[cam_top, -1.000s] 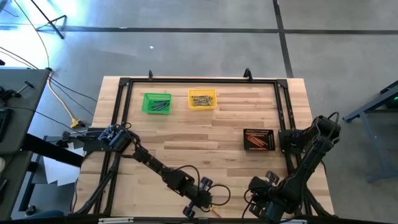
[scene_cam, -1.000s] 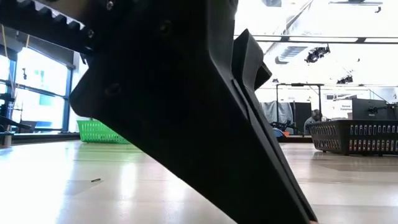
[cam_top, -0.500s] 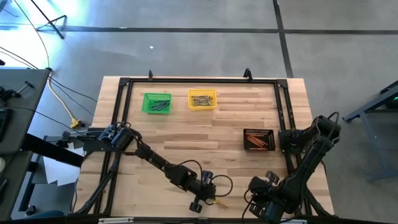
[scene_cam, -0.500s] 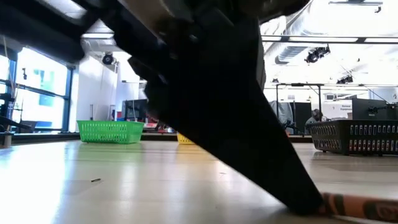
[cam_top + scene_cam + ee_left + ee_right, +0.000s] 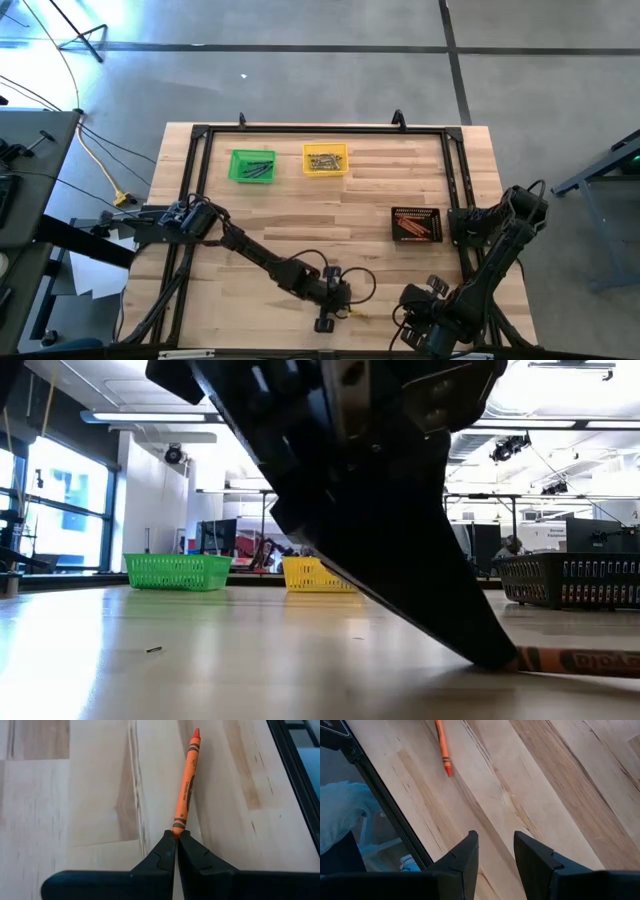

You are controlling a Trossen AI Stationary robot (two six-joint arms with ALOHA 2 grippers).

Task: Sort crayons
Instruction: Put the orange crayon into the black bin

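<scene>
Orange wax crayon (image 5: 184,787) with black-banded paper wrapper lies flat on my pale wooden plank table (image 5: 300,215), near its front edge. My left gripper (image 5: 176,851) is clenched, its fingertips pinched together and touching the crayon's blunt end; whether they truly grip it I cannot tell. My right gripper (image 5: 493,854) waits at the front right corner, fingers spread apart. Farther back: black mesh bin (image 5: 417,224) of orange-red crayons (image 5: 416,229), then yellow bin (image 5: 325,159) and green bin (image 5: 251,166).
</scene>
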